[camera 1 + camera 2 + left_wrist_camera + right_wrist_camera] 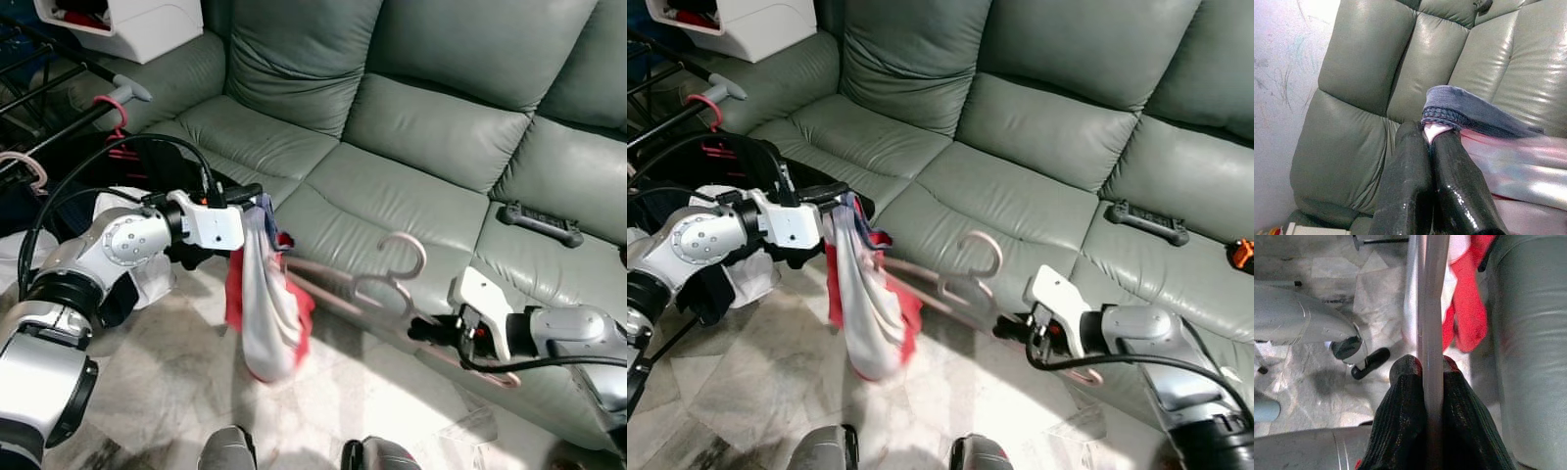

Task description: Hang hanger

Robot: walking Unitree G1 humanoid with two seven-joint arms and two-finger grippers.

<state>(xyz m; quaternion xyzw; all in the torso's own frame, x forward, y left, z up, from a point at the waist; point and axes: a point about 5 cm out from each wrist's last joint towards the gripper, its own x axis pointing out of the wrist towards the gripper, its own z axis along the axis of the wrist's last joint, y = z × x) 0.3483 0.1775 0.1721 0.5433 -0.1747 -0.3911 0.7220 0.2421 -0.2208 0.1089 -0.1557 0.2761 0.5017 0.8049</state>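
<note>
A grey-green leather sofa (421, 127) ran across the back of the scene, with a pale marble floor (157, 382) in front of it. At the far left stood a black drying rack (39, 108) carrying a red hanger (113, 108), and a white bin (127, 24) sat on the sofa's arm.

The left claw (250, 193) was held out over the floor just before the sofa's seat edge, its 2 black fingers (1415, 181) pressed together on the dark blue collar of a garment (265, 304). That red, white and blue garment hung limp from the grip, clear of the floor.

The right claw (423, 330) was level with the seat front, its 2 fingers (1459, 411) clamped on the pale pink hanger (387, 284) by its bar. The hanger lay tilted between the 2 claws, hook (407, 257) uppermost, its far end reaching into the garment.

A black controller (539, 223) lay on the right seat cushion.
</note>
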